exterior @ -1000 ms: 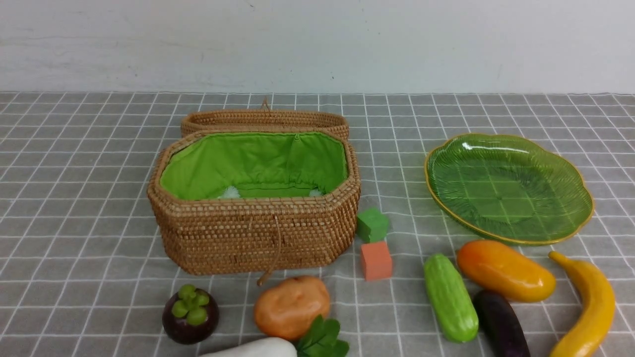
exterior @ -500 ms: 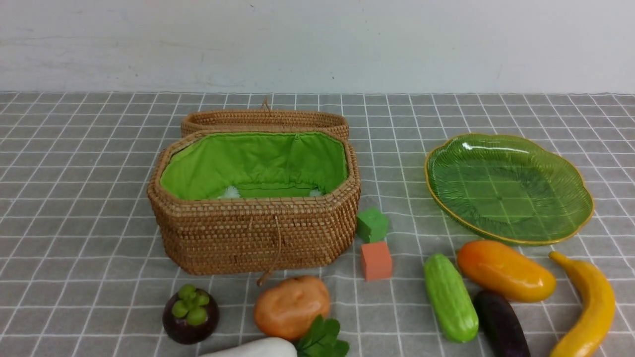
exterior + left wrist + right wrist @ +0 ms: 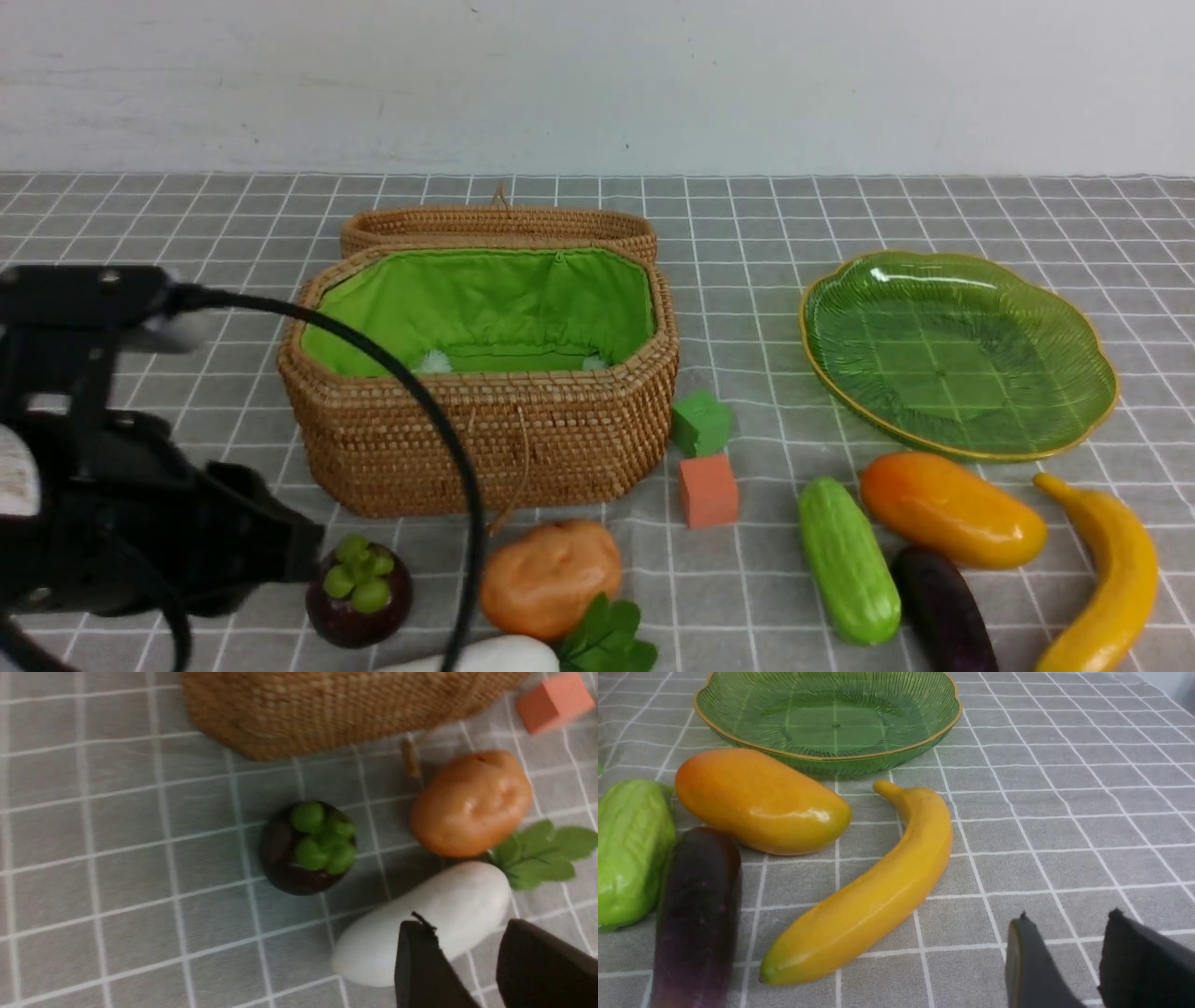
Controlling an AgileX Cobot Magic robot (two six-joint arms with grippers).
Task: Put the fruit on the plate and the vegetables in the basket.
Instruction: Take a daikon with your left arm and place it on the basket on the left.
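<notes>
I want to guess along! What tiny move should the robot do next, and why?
Probably ease the left gripper down around the long white radish with green leaves: its open jaws hover right by it, holding nothing, and the open woven wicker basket with green lining stands close by.

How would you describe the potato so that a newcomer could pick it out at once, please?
Find the wicker basket left of centre. Just in front of it, on the robot's side, sits the potato. It is lumpy and dull orange-brown, unlike the dark round mangosteen to its left and the long white radish lying nearer the robot.
</notes>
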